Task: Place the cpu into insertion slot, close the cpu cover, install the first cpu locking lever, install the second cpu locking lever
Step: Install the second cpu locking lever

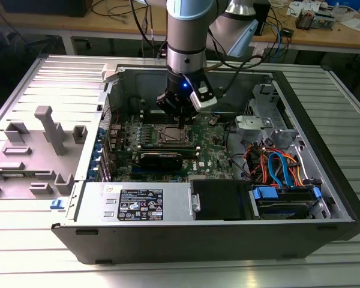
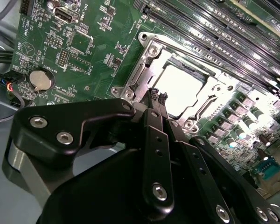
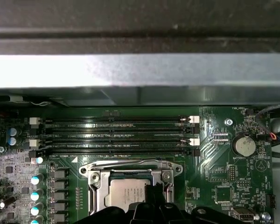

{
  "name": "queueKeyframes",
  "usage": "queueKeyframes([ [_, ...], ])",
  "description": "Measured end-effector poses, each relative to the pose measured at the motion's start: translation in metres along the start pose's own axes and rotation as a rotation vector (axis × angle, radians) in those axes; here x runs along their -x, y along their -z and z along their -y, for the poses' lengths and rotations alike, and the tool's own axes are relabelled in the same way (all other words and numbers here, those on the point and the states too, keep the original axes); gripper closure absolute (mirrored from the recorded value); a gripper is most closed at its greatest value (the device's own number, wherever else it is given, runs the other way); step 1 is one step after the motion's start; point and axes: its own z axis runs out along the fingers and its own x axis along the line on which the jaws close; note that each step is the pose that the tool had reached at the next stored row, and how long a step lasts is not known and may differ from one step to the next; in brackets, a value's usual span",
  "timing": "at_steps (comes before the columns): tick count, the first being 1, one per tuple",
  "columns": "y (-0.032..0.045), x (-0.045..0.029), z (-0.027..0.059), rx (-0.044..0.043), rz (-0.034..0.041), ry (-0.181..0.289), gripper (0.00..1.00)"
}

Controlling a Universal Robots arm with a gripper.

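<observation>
Silver-grey and flat, the cpu (image 2: 182, 88) sits seated in the insertion slot (image 3: 98, 193), its metal top catching the light in both wrist views. Around it lies the cpu cover (image 2: 142, 70), a thin metal frame folded down flat over the socket, the chip showing through its window. So the first two steps look done, by my judgement; whether either locking lever is latched I cannot tell.

The gripper (image 2: 157, 95) hangs right above the socket's far edge in the exterior view, its black fingertips pressed together with nothing between them, so clenched and empty. Seen from the second wrist view, the tips point at the rim of the cover frame, with the chip just beyond them toward the memory slots (image 3: 116, 135). The frame's long sides run parallel to those slots, and the fingertips stand at the side of the socket away from them.

Outward from the socket, the green motherboard (image 1: 213, 147) lies inside the open computer case (image 1: 228, 237) in the exterior view, with a coin battery (image 3: 245, 145) near the socket's corner and orange and blue cables (image 1: 282, 168) well apart toward the exterior view's right.
</observation>
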Motion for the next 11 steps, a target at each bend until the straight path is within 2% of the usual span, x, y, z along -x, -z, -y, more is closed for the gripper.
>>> queueKeyframes([
  [11, 0.0001, 0.0038, 0.0059, -0.0003, -0.0016, 0.0, 0.89],
])
